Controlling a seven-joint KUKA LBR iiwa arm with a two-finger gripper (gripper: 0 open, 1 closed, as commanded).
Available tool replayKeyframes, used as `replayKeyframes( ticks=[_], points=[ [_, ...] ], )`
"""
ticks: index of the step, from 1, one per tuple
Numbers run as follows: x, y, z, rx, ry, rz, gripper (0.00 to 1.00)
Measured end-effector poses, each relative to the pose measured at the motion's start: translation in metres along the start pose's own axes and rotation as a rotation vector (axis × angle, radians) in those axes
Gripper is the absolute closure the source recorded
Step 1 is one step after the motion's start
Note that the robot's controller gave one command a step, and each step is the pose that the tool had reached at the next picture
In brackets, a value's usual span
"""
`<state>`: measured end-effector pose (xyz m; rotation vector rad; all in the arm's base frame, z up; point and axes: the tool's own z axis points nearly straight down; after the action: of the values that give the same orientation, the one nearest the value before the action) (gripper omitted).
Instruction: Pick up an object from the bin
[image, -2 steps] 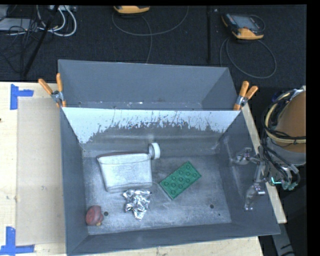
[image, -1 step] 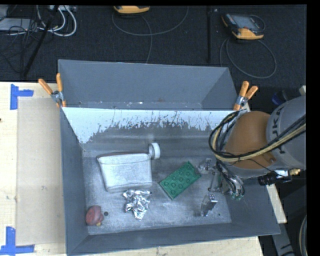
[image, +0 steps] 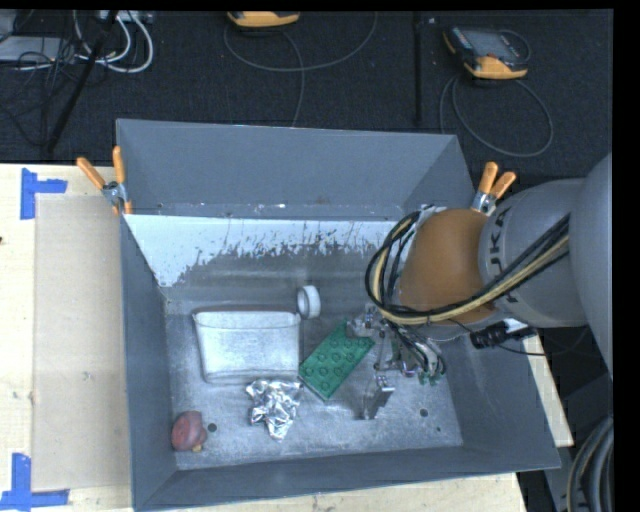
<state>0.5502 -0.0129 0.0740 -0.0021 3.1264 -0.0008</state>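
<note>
A robotics lab: robot arm (image: 560, 250), metal bin (image: 280, 170), cables (image: 300, 62) on dark floor (image: 350, 95).

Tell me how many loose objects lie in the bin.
5: green studded plate beside the hand; crumpled foil in front of a pale tray; small white roll behind the tray; reddish lump near the front-left corner. The arm may hide more.
</note>
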Motion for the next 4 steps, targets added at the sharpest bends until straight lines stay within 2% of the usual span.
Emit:
replayKeyframes(
  ticks=[1,2,3,4],
  points=[
    [-0.029,0.048,0.001,0.003,0.006,0.151,0.0],
    [-0.036,0.046,-0.006,0.004,-0.022,0.15,1.0],
    [-0.044,0.048,-0.058,0.0,0.01,0.214,1.0],
    [-0.045,0.028,-0.148,0.0,0.006,0.211,1.0]
  ],
)
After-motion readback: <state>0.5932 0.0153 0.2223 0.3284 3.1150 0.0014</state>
